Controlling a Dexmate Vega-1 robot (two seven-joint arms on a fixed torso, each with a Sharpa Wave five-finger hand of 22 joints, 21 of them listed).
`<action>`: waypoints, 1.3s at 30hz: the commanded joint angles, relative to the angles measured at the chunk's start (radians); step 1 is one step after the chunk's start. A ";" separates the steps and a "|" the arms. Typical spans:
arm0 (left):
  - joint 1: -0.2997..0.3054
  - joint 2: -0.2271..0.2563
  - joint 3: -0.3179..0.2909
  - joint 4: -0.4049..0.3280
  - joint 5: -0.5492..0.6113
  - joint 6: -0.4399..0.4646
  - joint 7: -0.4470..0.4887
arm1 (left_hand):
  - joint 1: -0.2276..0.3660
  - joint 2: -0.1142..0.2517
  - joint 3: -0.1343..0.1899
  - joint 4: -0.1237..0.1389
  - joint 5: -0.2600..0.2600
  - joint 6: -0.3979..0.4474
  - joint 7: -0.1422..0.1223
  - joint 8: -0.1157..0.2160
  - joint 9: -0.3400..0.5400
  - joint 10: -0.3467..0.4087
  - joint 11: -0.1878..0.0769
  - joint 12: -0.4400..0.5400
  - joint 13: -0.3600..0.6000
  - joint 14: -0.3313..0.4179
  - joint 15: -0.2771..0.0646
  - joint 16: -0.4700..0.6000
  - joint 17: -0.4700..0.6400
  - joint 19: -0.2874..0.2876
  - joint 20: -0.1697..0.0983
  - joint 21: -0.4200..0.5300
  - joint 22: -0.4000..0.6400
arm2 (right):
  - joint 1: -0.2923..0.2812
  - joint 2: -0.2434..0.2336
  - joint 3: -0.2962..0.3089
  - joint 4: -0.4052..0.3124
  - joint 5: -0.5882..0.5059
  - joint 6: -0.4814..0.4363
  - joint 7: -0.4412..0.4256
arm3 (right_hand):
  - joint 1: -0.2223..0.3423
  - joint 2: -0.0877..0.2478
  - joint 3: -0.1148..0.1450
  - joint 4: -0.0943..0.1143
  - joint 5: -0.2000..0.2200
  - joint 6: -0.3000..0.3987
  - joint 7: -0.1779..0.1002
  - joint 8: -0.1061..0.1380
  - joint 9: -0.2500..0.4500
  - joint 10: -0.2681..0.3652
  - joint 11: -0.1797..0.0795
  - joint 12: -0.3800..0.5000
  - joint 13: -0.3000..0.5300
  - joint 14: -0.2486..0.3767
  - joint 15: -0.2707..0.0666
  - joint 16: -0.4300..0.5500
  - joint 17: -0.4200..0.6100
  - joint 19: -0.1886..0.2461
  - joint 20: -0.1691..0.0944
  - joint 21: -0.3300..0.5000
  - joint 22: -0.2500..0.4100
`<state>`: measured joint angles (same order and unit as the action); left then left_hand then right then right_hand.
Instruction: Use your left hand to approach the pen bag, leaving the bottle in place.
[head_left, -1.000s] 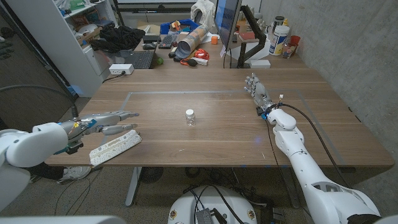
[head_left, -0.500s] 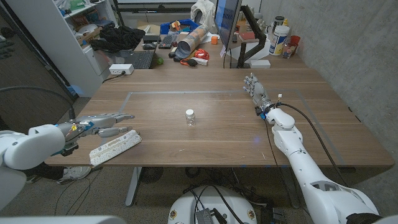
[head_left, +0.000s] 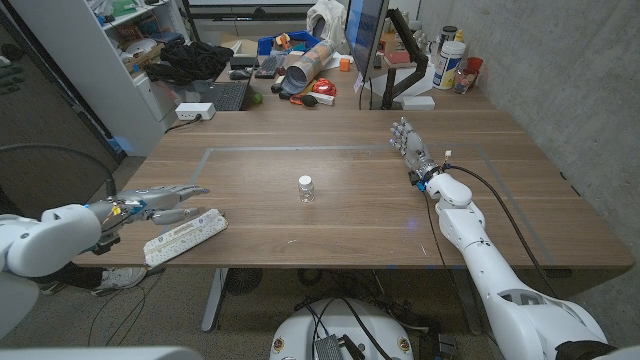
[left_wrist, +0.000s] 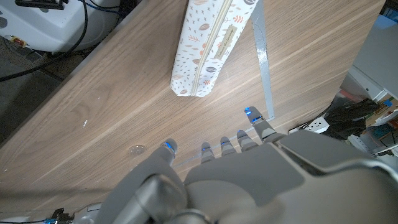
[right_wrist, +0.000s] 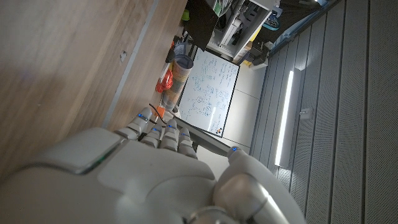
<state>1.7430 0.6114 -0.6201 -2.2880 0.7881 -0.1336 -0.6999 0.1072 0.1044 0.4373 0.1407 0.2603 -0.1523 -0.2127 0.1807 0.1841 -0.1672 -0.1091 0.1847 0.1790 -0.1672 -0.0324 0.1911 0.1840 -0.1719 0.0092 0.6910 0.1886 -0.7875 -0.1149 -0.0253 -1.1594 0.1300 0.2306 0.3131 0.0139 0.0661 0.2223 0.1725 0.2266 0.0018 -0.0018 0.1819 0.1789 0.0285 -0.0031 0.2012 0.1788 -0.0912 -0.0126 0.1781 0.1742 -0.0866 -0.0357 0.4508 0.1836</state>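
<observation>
The pen bag (head_left: 185, 235), white with small leaf prints and a zip, lies near the table's front left edge; it shows as a long pouch (left_wrist: 211, 43) in the left wrist view. My left hand (head_left: 160, 201) hovers just beside it on the far left side, fingers spread and holding nothing. The small clear bottle (head_left: 306, 188) with a white cap stands upright at the table's middle. My right hand (head_left: 410, 146) stands on the right side of the table, fingers straight, with nothing in it.
Clutter lines the table's far edge: a keyboard (head_left: 217, 97), a cardboard tube (head_left: 305, 67), a monitor (head_left: 368, 40) and jars (head_left: 452, 64). A taped rectangle (head_left: 330, 150) marks the tabletop. A shelf unit (head_left: 110, 60) stands at the back left.
My left hand has drawn back toward the table's left edge, away from the bottle, staying beside the pen bag. The bottle, pen bag and right hand have not moved.
</observation>
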 joint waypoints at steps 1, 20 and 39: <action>0.003 0.001 0.007 0.016 0.007 0.016 0.003 | 0.001 0.016 0.007 0.003 0.005 -0.014 -0.003 -0.001 0.002 -0.015 0.003 -0.002 0.004 -0.089 -0.008 -0.002 0.003 -0.186 0.008 -0.001 0.003 | 0.005 0.001 -0.003 0.007 -0.003 0.002 -0.001 | -0.001 0.071 -0.005 -0.002 0.004 0.000 -0.001 0.006 0.003 0.004 0.004 0.002 0.003 0.001 -0.002 0.006 0.003 0.008 -0.024 -0.003 0.003; 0.023 0.014 0.020 0.024 0.022 0.046 -0.003 | -0.006 0.010 0.000 0.009 0.003 -0.023 -0.007 0.001 0.003 -0.021 0.000 0.000 0.004 -0.092 -0.008 0.001 0.005 -0.190 0.007 -0.004 0.004 | -0.009 -0.006 0.002 -0.012 -0.001 -0.008 0.002 | -0.001 0.071 -0.006 -0.002 0.004 -0.001 -0.002 0.006 0.003 0.004 0.004 0.002 0.003 0.001 -0.001 0.006 0.003 0.009 -0.024 -0.006 0.003; 0.035 0.010 0.027 0.032 0.044 0.069 0.021 | -0.010 0.011 -0.001 0.013 0.003 -0.028 -0.006 0.004 0.003 -0.038 -0.006 -0.003 0.004 -0.103 -0.008 0.000 0.005 -0.208 0.008 -0.012 0.005 | -0.019 -0.011 0.008 -0.023 0.002 -0.012 0.003 | 0.000 0.072 -0.006 -0.002 0.005 0.000 -0.001 0.006 0.003 0.004 0.005 0.002 0.003 0.001 -0.001 0.006 0.003 0.011 -0.023 -0.010 0.003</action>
<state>1.7727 0.6191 -0.6018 -2.2657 0.8195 -0.0764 -0.6940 0.1057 0.1058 0.4371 0.1492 0.2603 -0.1680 -0.2180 0.1808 0.1839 -0.1690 -0.1110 0.1801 0.1790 -0.1672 -0.0324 0.1912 0.1838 -0.1719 0.0092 0.6809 0.1883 -0.7995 -0.1224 -0.0203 -1.1723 0.1307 0.2234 0.3166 0.0139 0.0661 0.2182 0.1684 0.2266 0.0018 -0.0018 0.1819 0.1789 0.0286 -0.0031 0.2012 0.1788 -0.0912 -0.0126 0.1781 0.1742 -0.0795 -0.0285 0.4470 0.1835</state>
